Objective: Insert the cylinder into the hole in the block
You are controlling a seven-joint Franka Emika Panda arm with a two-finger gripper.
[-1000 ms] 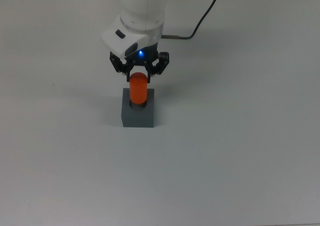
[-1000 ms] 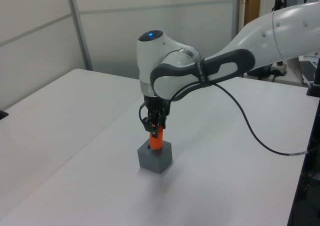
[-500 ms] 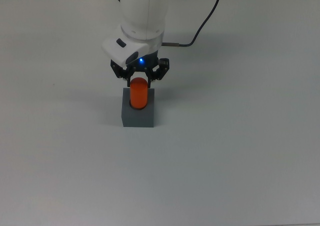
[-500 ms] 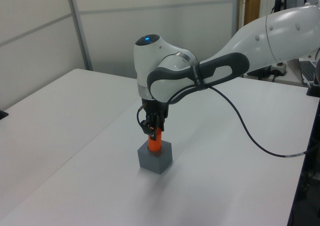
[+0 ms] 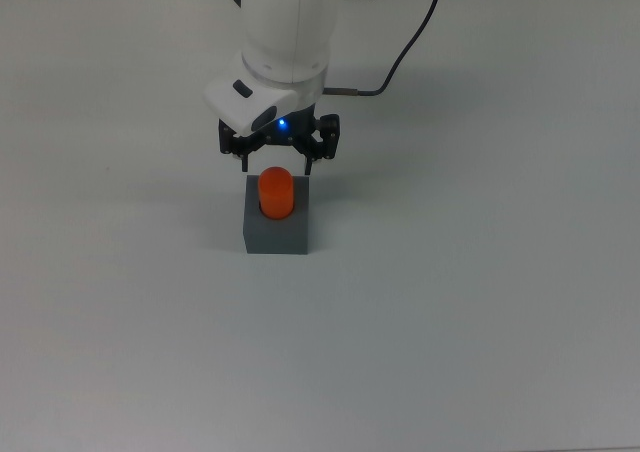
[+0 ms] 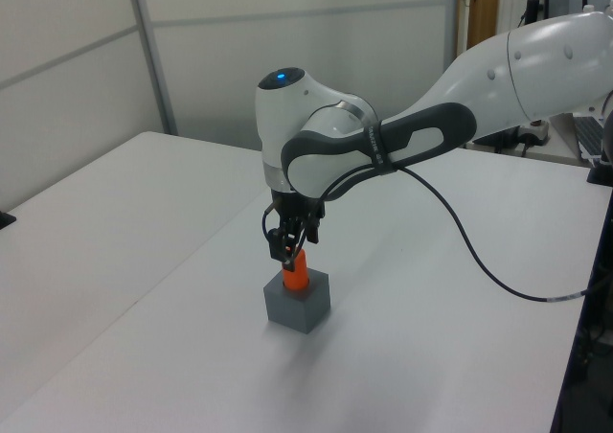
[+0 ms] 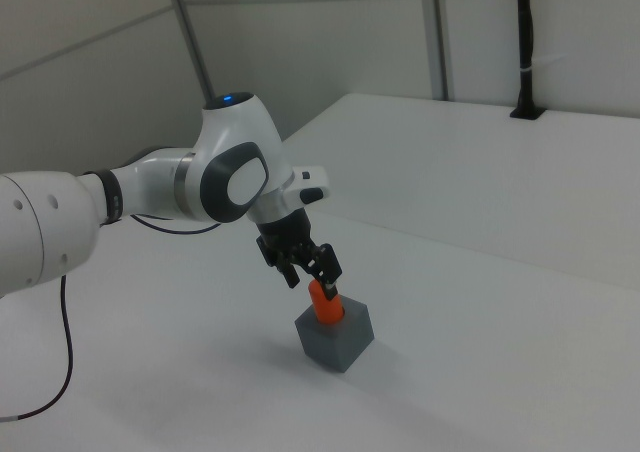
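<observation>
In the top view you look almost straight down on the small smooth orange-red cylinder (image 5: 276, 193): it stands upright in the round hole of the matte grey cube-shaped block (image 5: 275, 229), its long axis vertical, its rounded upper end toward the camera, so you see mostly its cap. The block sits on the white tabletop (image 5: 480, 302), well away from every edge, somewhat nearer the top view's far edge than its near one. The black two-finger end effector (image 5: 279, 154) hovers just beyond the block's far side; its fingers stand spread wider than the cylinder and hold nothing. A blue light glows on the white wrist above them, and a black cable (image 5: 405, 34) trails off toward the far edge.

In the left view you get what the top view hides: the cylinder (image 6: 298, 273) rises clearly above the block (image 6: 297, 299), with only its lower part sunk in the hole, and it looks close to plumb. The end effector (image 6: 289, 246) hangs above and slightly to the left view's left of the cylinder's top. Whether a fingertip touches it you cannot tell here.

In the right view the cylinder (image 7: 324, 303) again stands upright out of the block (image 7: 335, 335), and the end effector (image 7: 312, 270) sits above it with its fingers apart, tilted up toward the right view's left.

No writing or labels can be read in any view.
</observation>
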